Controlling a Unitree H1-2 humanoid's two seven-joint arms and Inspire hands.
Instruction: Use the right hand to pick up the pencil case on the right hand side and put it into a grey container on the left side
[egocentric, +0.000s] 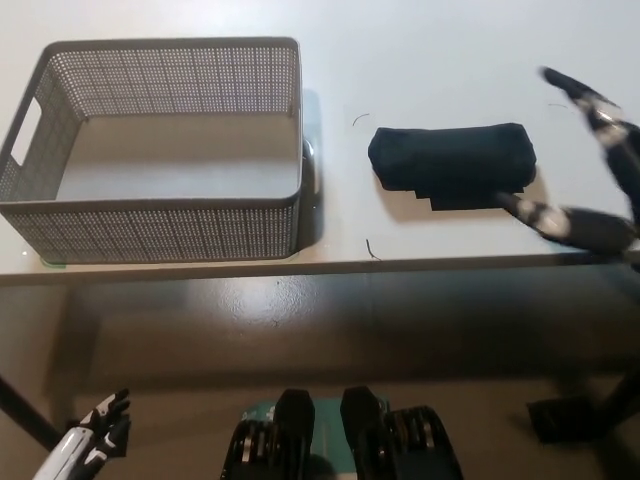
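**Right hand spread open beside the pencil case**

My right hand is over the tabletop's right edge with its fingers apart, holding nothing. One finger reaches toward the near right corner of the pencil case; another points up and away beyond its far right corner. The hand is well above the tabletop, and neither finger touches the case.

There is one pencil case: a dark, soft fabric pouch, oblong and rounded like a roll, with a flat flap showing along its near side. It lies flat on the right half of the tabletop, well apart from the basket.

There is one grey container, a rectangular plastic basket with fine perforated mesh walls, a solid rim and a handle slot cut in its left end. It stands upright on the left half, with nothing inside.

The tabletop is plain, pale and smooth, with thin dark corner marks around the case. Below its near edge is a dull brownish floor.

My white left hand rests low at the bottom left, fingers slightly apart, holding nothing.
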